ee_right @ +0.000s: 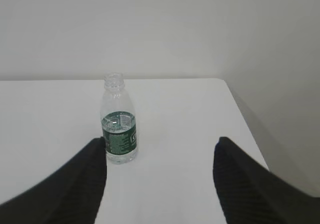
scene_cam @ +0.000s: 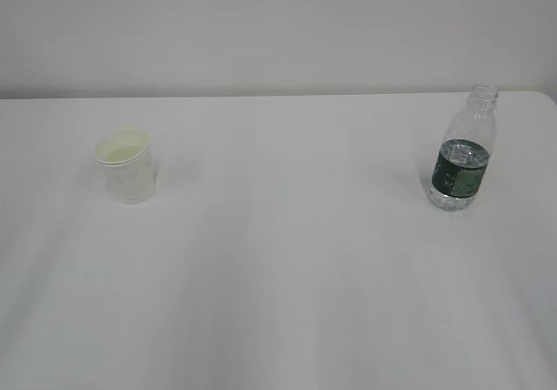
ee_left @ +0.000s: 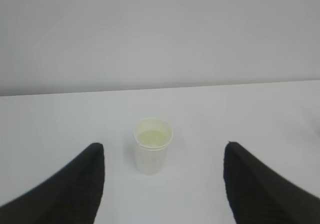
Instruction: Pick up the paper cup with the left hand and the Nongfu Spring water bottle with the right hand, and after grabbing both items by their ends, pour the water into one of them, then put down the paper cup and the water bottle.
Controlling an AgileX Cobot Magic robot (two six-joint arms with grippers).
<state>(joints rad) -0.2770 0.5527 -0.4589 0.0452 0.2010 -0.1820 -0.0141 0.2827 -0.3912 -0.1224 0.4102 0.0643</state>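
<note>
1. The paper cup (scene_cam: 127, 165) stands upright on the left part of the white surface (scene_cam: 287, 259), open end up, its inside pale cream
2. The Nongfu Spring water bottle (scene_cam: 462, 151) stands upright far off on the right part of the same surface, near the right edge, with no cap on its narrow neck
3. Water (scene_cam: 461, 154) fills the bottle to about the top of the dark green label band
4. My left pincer (ee_left: 164, 184) is released, its two black fingers (ee_left: 75, 189) spread wide; the cup sits ahead of them, in line with the gap, and touches neither finger
5. My right pincer (ee_right: 160, 181) is also released and grasps nothing; the bottle stands ahead of it, just past my left-side finger (ee_right: 75, 186), whether touching I cannot tell
6. From the outside camera neither of my arms shows; only cup and bottle stand there, well apart
</note>
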